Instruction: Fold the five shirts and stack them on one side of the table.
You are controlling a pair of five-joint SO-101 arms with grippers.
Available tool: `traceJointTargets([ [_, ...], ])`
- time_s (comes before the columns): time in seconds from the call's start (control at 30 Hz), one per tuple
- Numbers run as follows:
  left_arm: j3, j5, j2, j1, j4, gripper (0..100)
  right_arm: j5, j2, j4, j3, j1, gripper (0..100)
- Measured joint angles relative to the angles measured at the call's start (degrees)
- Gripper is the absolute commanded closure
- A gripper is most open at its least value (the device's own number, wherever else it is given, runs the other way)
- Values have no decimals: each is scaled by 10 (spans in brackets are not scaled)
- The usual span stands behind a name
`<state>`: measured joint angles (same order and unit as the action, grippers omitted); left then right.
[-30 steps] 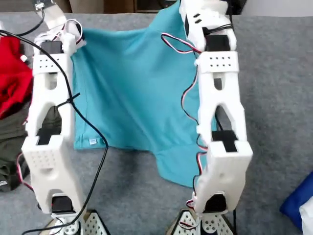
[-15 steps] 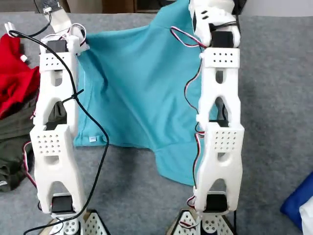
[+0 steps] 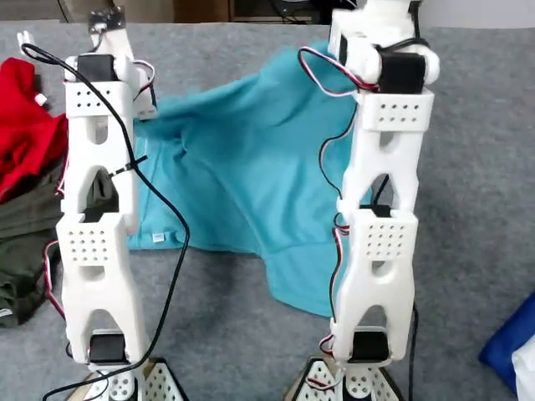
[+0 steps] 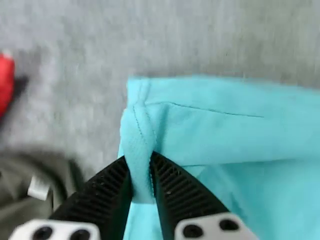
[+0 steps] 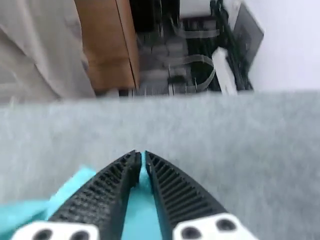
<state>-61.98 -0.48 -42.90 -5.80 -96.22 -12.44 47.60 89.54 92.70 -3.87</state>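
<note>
A teal shirt lies spread on the grey table between both arms, its far edge lifted. My left gripper is shut on a bunched fold of the teal shirt at its far left corner. My right gripper is shut on a thin strip of the teal shirt at its far right edge, raised above the table. A red shirt and a dark olive shirt lie piled at the left edge.
A blue cloth with a bit of white sits at the near right corner. Wooden furniture and cables stand beyond the table's far edge. Bare grey table shows to the right of the right arm.
Both arms have moved toward the near side of the table, lowering and dragging the shirt's far edge with them. The shirt's far part has bunched and narrowed.
</note>
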Motion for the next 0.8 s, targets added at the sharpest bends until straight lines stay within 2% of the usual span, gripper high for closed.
traceJointTargets([
  [0.17,-3,-12,0,2,-36,981,15,-4,113,5,-21,994],
  [0.47,99,-15,31,2,-40,981,15,-106,120,-25,-20,994],
  [0.6,194,-40,118,14,-40,981,15,-189,120,-147,-20,994],
  [0.8,330,-55,232,31,-40,981,15,-338,120,-441,-13,994],
])
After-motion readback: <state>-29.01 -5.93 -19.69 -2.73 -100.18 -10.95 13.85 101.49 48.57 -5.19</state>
